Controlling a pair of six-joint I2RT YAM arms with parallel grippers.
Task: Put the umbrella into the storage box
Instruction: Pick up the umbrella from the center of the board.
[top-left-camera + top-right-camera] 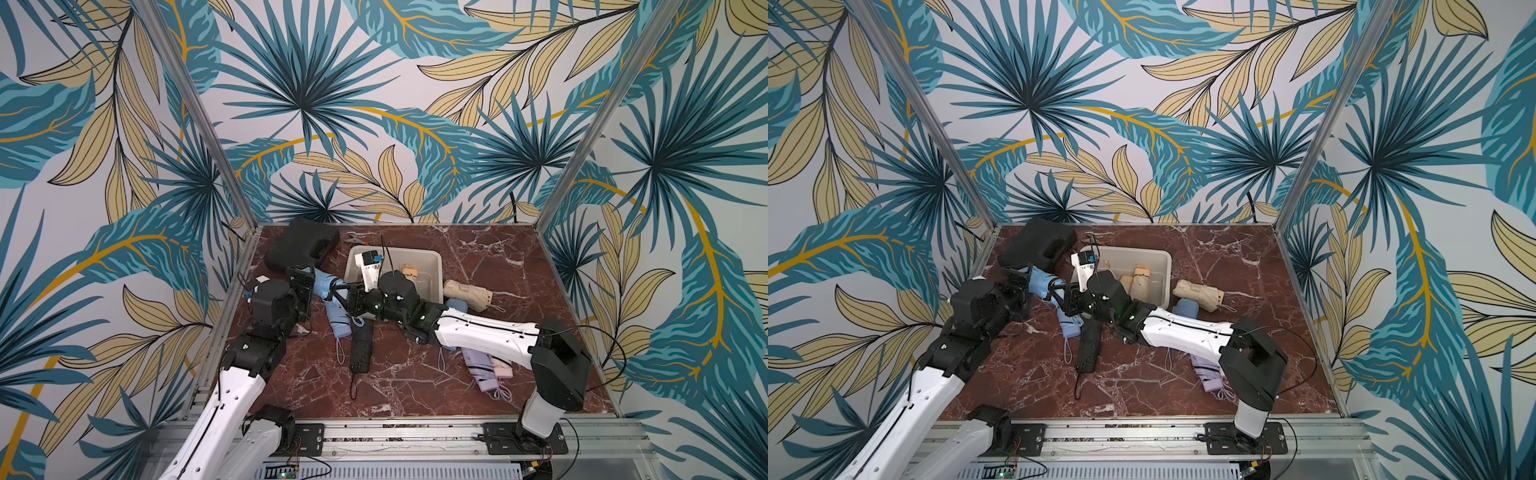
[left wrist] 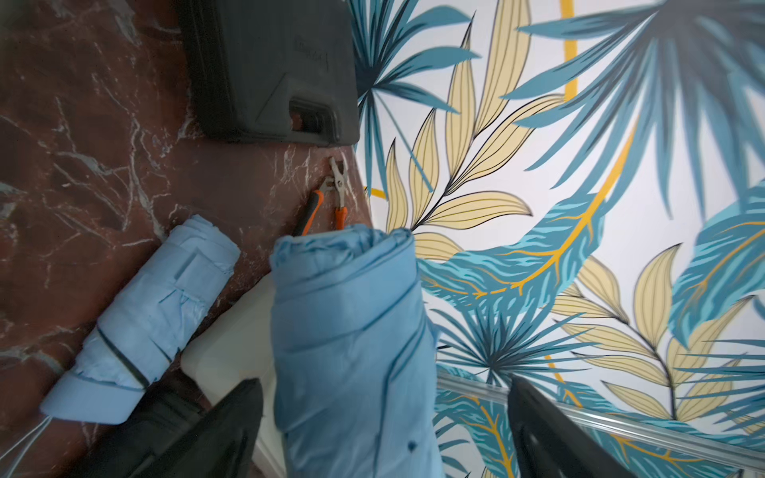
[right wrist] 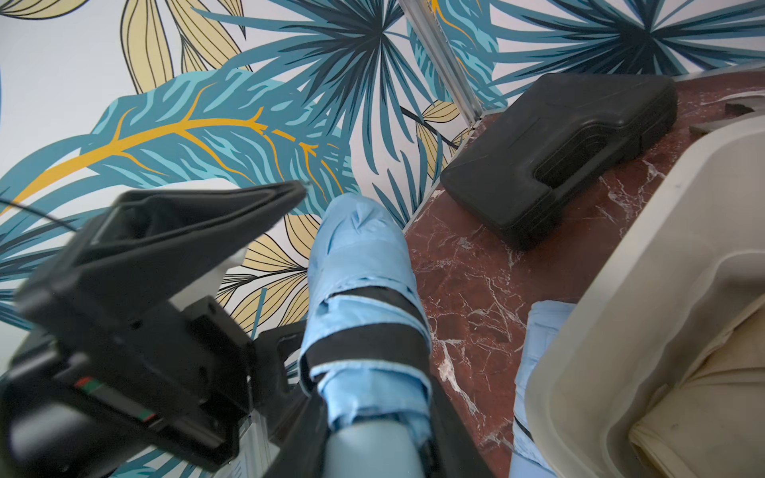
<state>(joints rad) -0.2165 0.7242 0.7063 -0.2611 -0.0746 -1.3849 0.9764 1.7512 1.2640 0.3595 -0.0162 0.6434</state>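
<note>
Bright, even, diffuse light; soft shadows on the table [image 1: 399,386]. Top views sharp; wrist views blur the wallpaper [image 2: 703,82] at edges.

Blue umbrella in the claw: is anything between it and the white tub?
Yes, another umbrella. The right claw holds the umbrella up beside the storage box; between them lie only bare table and another blue umbrella lying flat. The left claw stands open around the held one.
</note>
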